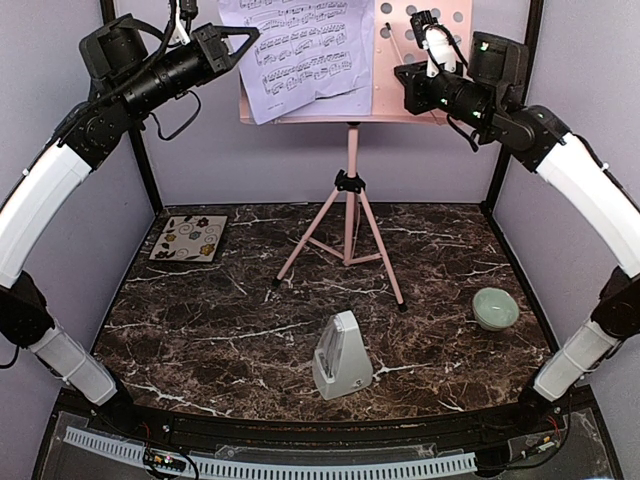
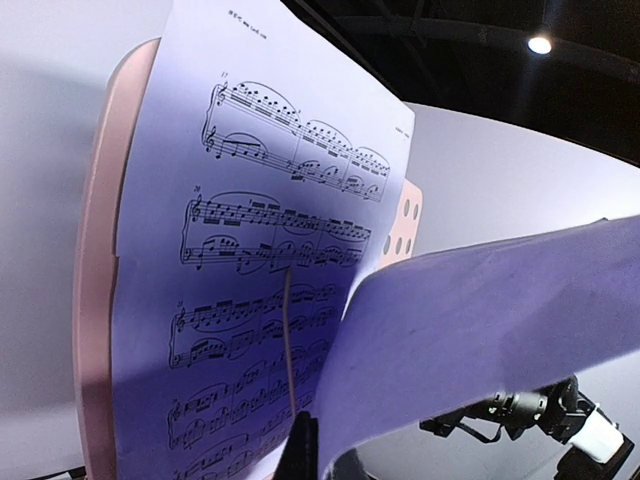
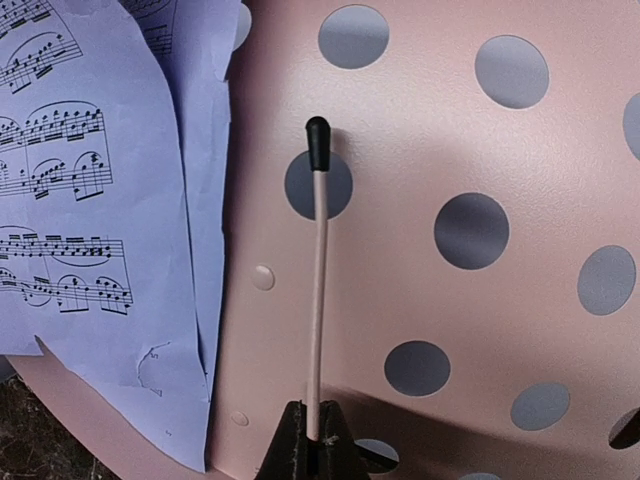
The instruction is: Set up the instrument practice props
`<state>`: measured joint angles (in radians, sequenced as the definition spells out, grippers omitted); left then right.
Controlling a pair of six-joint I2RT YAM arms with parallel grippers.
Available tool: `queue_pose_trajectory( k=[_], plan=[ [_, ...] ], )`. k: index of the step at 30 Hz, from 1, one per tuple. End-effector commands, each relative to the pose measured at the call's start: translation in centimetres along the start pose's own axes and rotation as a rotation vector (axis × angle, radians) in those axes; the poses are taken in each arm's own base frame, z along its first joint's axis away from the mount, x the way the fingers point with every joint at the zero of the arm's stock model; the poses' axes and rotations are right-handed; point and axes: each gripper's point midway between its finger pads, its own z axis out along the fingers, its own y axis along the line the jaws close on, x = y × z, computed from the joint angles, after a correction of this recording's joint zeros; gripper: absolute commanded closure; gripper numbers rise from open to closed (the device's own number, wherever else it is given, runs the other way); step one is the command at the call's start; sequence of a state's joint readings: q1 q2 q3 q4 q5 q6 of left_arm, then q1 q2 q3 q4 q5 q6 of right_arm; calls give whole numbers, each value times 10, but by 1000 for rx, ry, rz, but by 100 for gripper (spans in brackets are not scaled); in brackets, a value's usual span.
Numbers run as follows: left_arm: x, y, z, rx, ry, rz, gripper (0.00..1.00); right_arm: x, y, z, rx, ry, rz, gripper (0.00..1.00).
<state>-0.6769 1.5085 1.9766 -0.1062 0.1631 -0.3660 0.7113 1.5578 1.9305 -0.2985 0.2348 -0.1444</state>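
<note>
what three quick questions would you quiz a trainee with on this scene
1. True or false: the metronome stands on the music stand's desk.
2. The right gripper is shut on: A) a page B) the pink wire page holder C) nothing
3. In the top view, which half of the desk do the sheet-music pages cover?
Key: 1 false, it is on the table; 2 B; 3 the left half.

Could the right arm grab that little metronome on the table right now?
Probably not straight away: the right pincer is shut on a thin pink page-holder wire, high above. Once it lets go, the way down to the metronome looks free; only the music stand's legs and the green bowl are nearby.
</note>
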Motion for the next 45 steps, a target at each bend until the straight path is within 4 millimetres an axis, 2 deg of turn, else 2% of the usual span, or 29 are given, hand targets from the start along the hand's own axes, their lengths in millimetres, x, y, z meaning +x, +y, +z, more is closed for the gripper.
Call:
queue_pose_trajectory(
  k=[1,8,23,27,39,45],
  plan=[
    [-21,-10,-10,23,-57,18,100,-29,-1,-20,-16,-143,41,100],
    [-23,-19,4,81,-68,1,100,-29,12,-25,-82,-200,42,100],
    [-20,-17,38,87,-83,-98,100,-27,25,-29,-153,-241,28,100],
    [-11,-20,46,103,-50,-117,100,-26,26,-27,-153,-238,20,100],
    [23,-41,70,192,56,-23,100,-29,32,-27,-182,-253,16,100],
    [37,-41,79,205,93,-2,100,-28,39,-29,-209,-248,17,100]
  ],
)
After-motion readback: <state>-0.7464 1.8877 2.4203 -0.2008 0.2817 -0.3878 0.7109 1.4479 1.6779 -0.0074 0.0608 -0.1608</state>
